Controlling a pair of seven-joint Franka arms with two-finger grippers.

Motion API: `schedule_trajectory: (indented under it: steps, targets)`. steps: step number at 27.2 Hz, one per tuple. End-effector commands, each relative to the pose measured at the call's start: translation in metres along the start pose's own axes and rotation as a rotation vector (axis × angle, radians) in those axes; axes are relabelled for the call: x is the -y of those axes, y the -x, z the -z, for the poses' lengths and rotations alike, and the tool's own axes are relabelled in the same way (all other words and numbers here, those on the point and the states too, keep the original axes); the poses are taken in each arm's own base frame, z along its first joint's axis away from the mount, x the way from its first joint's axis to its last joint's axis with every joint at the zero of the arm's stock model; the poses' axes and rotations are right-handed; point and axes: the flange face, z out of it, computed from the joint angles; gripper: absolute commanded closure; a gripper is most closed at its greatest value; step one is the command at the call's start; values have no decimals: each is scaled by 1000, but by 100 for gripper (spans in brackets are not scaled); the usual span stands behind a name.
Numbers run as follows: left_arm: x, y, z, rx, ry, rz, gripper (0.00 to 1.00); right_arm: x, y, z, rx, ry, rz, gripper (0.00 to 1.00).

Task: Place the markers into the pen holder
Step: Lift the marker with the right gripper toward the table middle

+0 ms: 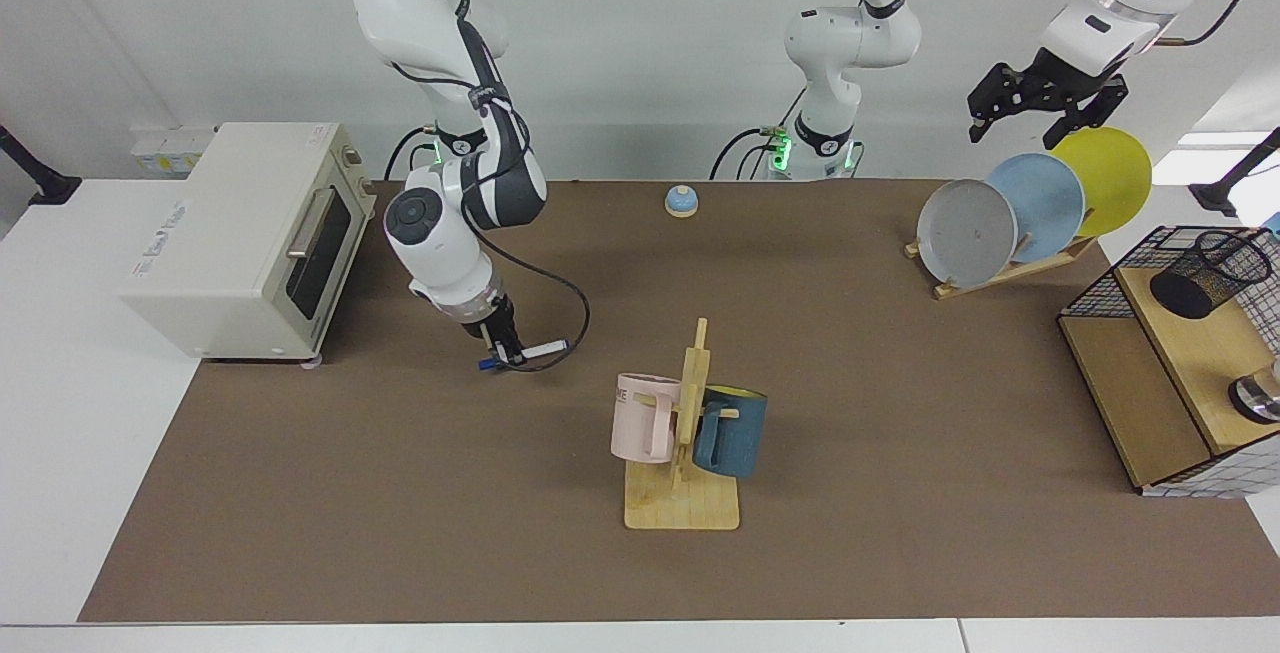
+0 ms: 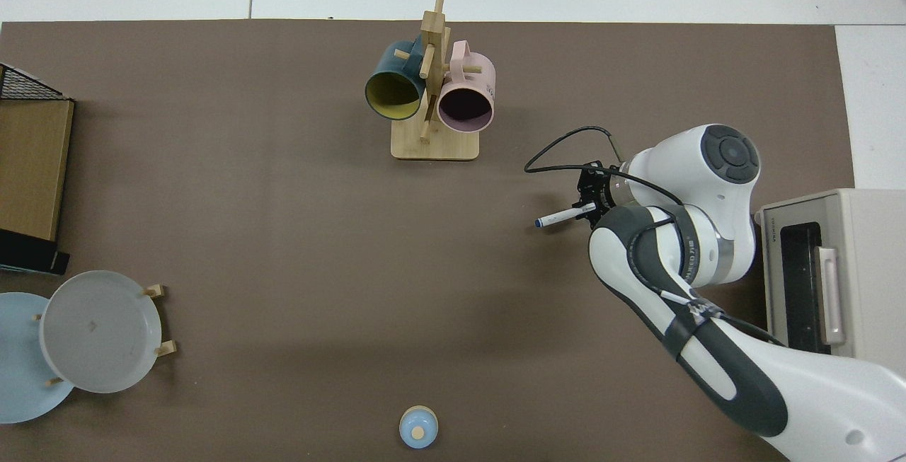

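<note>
The pen holder point(image 1: 1208, 282), a black wire-mesh cylinder, lies tilted on the wooden shelf point(image 1: 1205, 357) inside the wire basket frame point(image 1: 1100, 285), well apart from the toaster oven point(image 1: 245, 238); nothing shows inside it. Near the toaster oven, the right end effector point(image 1: 499, 354) clamps the slim white marker point(image 1: 540, 348) crosswise just above the brown worktop point(image 1: 400, 493). The left end effector point(image 1: 1027, 115) waits with fingers spread wide above the round plates point(image 1: 1040, 201), far from the oven.

white marker point(image 1: 533, 349) held level above mat; mesh holder point(image 1: 1208, 274) on shelf.
</note>
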Motion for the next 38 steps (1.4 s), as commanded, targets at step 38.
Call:
schedule_trajectory:
  steps: [38]
  targets:
    - [-43, 2, -1, 6, 4, -100, 0, -30, 165, 283, -52, 45, 153, 100]
